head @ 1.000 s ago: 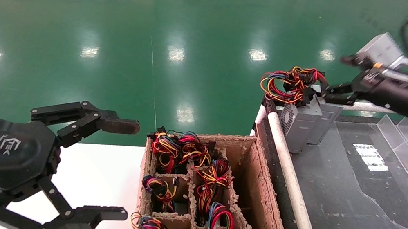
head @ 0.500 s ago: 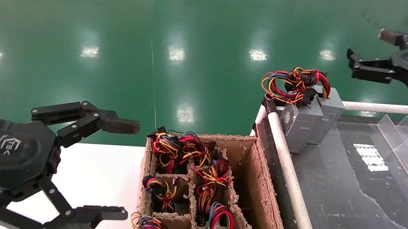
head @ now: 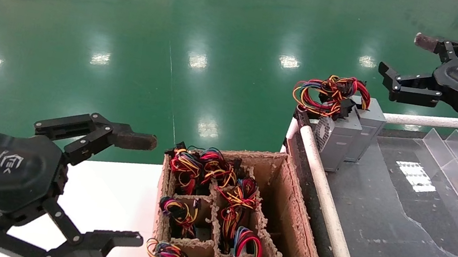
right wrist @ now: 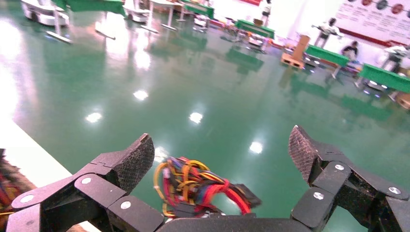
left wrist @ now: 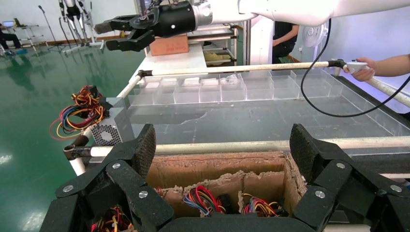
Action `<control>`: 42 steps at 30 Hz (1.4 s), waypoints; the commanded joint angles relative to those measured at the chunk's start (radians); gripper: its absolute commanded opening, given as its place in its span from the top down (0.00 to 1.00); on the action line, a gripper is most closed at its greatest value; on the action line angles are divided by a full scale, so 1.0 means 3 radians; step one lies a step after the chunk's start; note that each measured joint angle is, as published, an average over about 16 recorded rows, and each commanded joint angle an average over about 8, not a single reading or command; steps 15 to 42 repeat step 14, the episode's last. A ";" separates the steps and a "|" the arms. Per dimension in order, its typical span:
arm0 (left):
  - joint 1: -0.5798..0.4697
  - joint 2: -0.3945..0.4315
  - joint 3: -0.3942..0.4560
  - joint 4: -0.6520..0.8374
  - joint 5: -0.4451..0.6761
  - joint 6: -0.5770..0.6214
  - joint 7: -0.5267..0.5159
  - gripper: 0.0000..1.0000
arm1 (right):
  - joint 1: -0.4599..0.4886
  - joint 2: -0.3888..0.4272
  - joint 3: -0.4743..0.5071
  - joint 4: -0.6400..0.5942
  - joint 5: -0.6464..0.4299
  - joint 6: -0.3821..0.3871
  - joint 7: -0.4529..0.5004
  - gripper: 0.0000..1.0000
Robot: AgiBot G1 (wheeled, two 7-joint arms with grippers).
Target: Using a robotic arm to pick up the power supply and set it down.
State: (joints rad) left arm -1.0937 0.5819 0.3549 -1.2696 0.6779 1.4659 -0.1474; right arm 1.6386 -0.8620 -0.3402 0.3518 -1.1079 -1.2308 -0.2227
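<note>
Power supply (head: pixel 361 128) set on belt corner | right hand (head: pixel 403 60) released, risen clear since earlier | left hand (head: pixel 126 188) released, parked

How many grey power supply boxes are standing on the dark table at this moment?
2. Both stand side by side at the dark table's far corner: the fan-grille box nearer the white rail, and the power supply just behind it. Others may sit out of view.

Brown cardboard divider box (head: pixel 287 222) cut off by the head view's lower edge; grey metal power supply (head: pixel 366 128) partly hidden behind its fan-grilled grey twin (head: pixel 335 139); wire bundle (right wrist: pixel 198 186) blurred in the right wrist view.
</note>
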 commanded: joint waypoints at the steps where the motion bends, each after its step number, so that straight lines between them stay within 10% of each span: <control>1: 0.0000 0.0000 0.0000 0.0000 0.0000 0.0000 0.0000 0.00 | -0.0090 0.0040 0.0010 0.0149 0.0060 -0.0042 0.0066 0.00; 14: 0.0000 0.0000 0.0001 0.0000 0.0000 0.0000 0.0000 0.00 | -0.0607 0.0270 0.0065 0.1003 0.0406 -0.0285 0.0441 0.00; 42: 0.0000 0.0000 0.0001 0.0000 0.0000 0.0000 0.0000 0.00 | -0.0607 0.0270 0.0065 0.1003 0.0406 -0.0285 0.0441 0.00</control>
